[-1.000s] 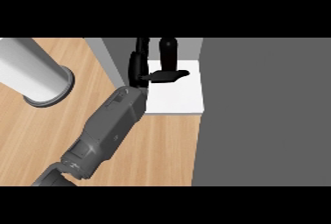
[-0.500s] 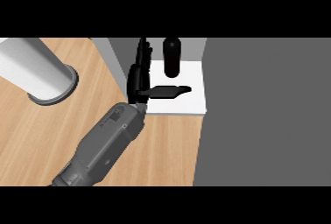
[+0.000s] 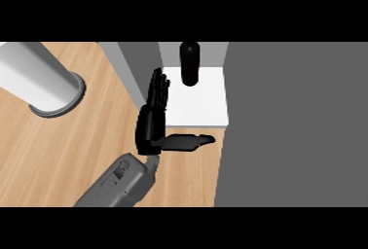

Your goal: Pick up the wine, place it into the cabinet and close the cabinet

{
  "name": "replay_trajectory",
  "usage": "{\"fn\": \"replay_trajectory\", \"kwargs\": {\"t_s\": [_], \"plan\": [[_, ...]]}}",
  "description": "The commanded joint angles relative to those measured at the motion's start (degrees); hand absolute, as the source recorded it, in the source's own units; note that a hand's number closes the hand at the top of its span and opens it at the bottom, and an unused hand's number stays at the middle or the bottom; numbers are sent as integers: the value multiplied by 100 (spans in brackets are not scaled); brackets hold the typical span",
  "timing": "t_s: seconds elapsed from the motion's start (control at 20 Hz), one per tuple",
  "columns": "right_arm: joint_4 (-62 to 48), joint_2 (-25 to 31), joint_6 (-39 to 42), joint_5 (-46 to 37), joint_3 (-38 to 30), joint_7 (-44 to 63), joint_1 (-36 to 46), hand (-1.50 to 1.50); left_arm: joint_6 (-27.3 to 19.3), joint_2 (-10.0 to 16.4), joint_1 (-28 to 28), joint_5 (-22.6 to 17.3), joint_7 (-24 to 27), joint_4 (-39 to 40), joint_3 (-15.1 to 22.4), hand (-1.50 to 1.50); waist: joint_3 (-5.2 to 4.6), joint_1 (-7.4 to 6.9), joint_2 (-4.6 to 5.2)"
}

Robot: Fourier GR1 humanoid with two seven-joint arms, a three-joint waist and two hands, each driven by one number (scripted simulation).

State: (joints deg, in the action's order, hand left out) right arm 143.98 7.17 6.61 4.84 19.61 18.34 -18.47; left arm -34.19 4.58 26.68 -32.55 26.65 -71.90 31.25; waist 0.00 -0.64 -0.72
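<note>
Left hand: I see my left hand (image 3: 154, 119) near the middle of the head view, its grey forearm (image 3: 119, 185) coming in from the lower edge, left of centre.
Hand state: spread flat and holding nothing. The fingers (image 3: 158, 87) are straight and point away from me, and the thumb (image 3: 188, 141) sticks out to the right.
Wine: the wine (image 3: 189, 62) is a dark bottle standing inside the cabinet (image 3: 205, 107), at the far end of its white floor.
Wine against hand: it sits about level with my fingertips and a little to their right. It is near them but apart, and I can see white floor in the gap between.
Hand against cabinet: my fingers lie along the left edge of the white floor, beside the cabinet's grey side wall (image 3: 133, 63). The thumb crosses just in front of the floor's near edge.
Right of cabinet: a broad grey panel (image 3: 295, 121) fills that side of the view.
Desk: the wooden desk (image 3: 72, 146) carries a white cylinder (image 3: 32, 73) on a grey base, well to the left of my hand.
Right hand: I cannot see it.
</note>
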Motion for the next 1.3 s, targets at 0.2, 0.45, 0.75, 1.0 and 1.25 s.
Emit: {"fn": "replay_trajectory", "kwargs": {"t_s": [0.2, 0.45, 0.75, 1.0, 1.25], "plan": [[1164, 260, -67, 234, -23, 715, -78, -150, -352, 514, -1371, 301, -456, -2060, 546, -150, 0, 39, 36], [1109, 726, 390, 237, 336, 1096, 19, 150, -155, 766, -2210, 358, -9, -2488, 632, -150, -8, 23, 37], [1096, 1048, 1022, 521, 1313, 995, -264, 150, -234, 1273, -2838, 563, 113, -3123, 642, -150, -3, 32, 21], [1351, 1001, 997, 118, 1949, 1129, -213, 150, 36, 1964, -3281, 332, -50, -3773, 249, -150, -16, 28, -3], [828, 592, 811, -58, 2172, 1283, 661, 150, 418, 2330, -3910, 163, 268, -4141, 20, -150, -28, -98, 31]]}}
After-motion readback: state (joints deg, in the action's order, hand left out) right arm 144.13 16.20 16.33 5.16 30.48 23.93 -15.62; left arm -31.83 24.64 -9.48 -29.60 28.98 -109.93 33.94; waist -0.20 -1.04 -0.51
